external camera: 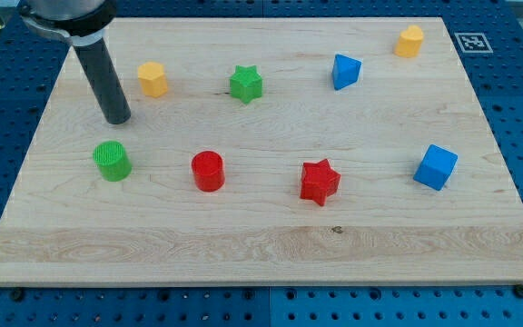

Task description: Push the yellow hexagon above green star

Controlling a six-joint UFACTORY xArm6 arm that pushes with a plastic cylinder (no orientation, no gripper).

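Note:
The yellow hexagon [152, 79] sits on the wooden board at the upper left. The green star [245, 84] lies to its right, at about the same height in the view, with a gap between them. My tip [117, 119] rests on the board just left of and below the yellow hexagon, not touching it. The rod rises up and to the left out of the view's top.
A green cylinder [113, 161] lies just below my tip. A red cylinder [208, 171] and a red star [320, 182] sit in the lower middle. A blue block [345, 71], a second yellow block [409, 41] and a blue cube [436, 167] are at the right.

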